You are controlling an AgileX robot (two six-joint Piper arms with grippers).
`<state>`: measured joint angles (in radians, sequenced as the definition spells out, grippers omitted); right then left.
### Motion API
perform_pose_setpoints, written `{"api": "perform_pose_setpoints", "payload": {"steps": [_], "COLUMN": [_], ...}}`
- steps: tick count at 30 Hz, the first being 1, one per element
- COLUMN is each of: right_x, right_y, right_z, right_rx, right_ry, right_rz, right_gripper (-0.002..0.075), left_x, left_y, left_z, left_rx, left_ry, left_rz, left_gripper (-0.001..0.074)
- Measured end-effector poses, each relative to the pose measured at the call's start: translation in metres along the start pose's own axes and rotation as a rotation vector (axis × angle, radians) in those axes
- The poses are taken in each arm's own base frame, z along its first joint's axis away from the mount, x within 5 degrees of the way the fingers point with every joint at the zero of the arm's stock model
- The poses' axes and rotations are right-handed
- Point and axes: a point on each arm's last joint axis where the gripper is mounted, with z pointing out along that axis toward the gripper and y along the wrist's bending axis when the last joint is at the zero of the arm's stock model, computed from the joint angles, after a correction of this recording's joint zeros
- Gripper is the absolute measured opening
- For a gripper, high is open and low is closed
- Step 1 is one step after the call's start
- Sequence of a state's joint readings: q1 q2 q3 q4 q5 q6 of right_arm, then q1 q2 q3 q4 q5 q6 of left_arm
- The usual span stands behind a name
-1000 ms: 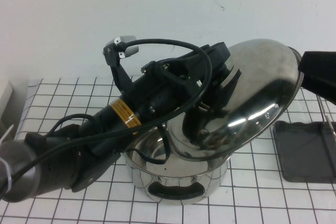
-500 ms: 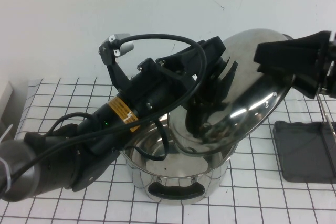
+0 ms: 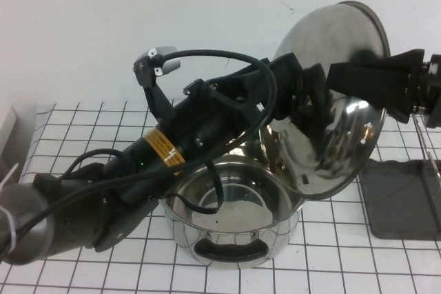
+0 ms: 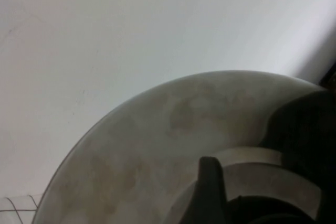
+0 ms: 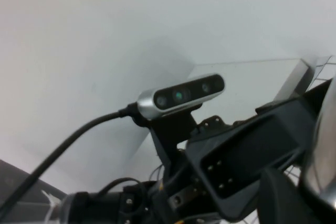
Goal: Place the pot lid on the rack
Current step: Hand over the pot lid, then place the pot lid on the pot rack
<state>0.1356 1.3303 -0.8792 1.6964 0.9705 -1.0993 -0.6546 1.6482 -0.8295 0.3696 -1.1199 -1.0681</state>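
- Surface (image 3: 83, 129) covered with a white sheet crossed by a black grid, backed by a plain white wall.
- Left arm reaching from the lower left up across the middle of the high view, with a cable looping over it; its left end effector (image 3: 303, 105) is opening at the pot lid, apparently at the knob, which the fingers hide.
- Pot lid (image 3: 344, 39) held up in the air, tilted nearly on edge, its shiny dome turned toward the left arm; it is above and to the right of the pot, clear of the rim.
- Pot (image 3: 234, 228), deep and steel, standing uncovered on the surface under the left arm, a black loop handle facing the camera.
- Right end effector (image 3: 337, 77) coming in from the right edge, its dark tips at the lid's dome; whether they are parted or closed, I cannot tell.
- Rack (image 3: 403, 201) at the right edge of the surface: a dark grey tray with thin upright wire rods, below the lid.
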Motion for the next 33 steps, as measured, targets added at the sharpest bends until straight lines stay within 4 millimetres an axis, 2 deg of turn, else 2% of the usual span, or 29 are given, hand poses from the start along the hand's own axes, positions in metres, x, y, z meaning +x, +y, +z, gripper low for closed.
{"api": "perform_pose_setpoints", "payload": {"steps": [2,5,12,14,16,18,20,23,26,30,33], "right_x": [0.000,0.000,-0.005,-0.005,-0.004,-0.002,0.001,0.008,0.016,0.020,0.018], "right_y": [0.000,0.002,0.021,0.028,0.036,0.042,0.050,0.057,0.053,0.037,0.029], "right_z": [0.000,-0.002,-0.013,-0.019,-0.028,-0.036,-0.045,-0.057,-0.066,-0.075,-0.076], "right_rx": [0.004,0.017,0.077,0.123,0.194,0.267,0.328,0.417,0.524,0.701,0.759], "right_ry": [0.003,0.002,-0.064,-0.073,-0.071,-0.063,-0.053,-0.001,0.087,0.180,0.198], "right_rz": [-0.033,-0.094,-0.275,-0.338,-0.426,-0.496,-0.547,-0.590,-0.590,-0.550,-0.549], "right_gripper": [0.0065,0.0065,0.0065,0.0065,0.0065,0.0065,0.0065,0.0065,0.0065,0.0065,0.0065], "left_x": [0.001,-0.001,-0.020,-0.027,-0.034,-0.041,-0.048,-0.059,-0.069,-0.073,-0.072], "left_y": [-0.001,0.000,0.016,0.022,0.025,0.026,0.022,0.011,-0.004,-0.024,-0.041], "left_z": [0.000,-0.001,-0.013,-0.018,-0.024,-0.030,-0.038,-0.049,-0.061,-0.075,-0.083], "left_rx": [0.006,0.015,0.017,0.011,0.005,0.005,0.023,0.052,0.079,0.112,0.143], "left_ry": [0.006,0.013,0.048,0.067,0.089,0.130,0.177,0.241,0.300,0.398,0.471], "left_rz": [0.006,0.019,0.065,0.059,0.062,0.097,0.167,0.277,0.363,0.458,0.515], "left_gripper": [0.0506,0.0545,0.0560,0.0545,0.0477,0.0365,0.0197,0.0060,0.0016,0.0005,0.0003]}}
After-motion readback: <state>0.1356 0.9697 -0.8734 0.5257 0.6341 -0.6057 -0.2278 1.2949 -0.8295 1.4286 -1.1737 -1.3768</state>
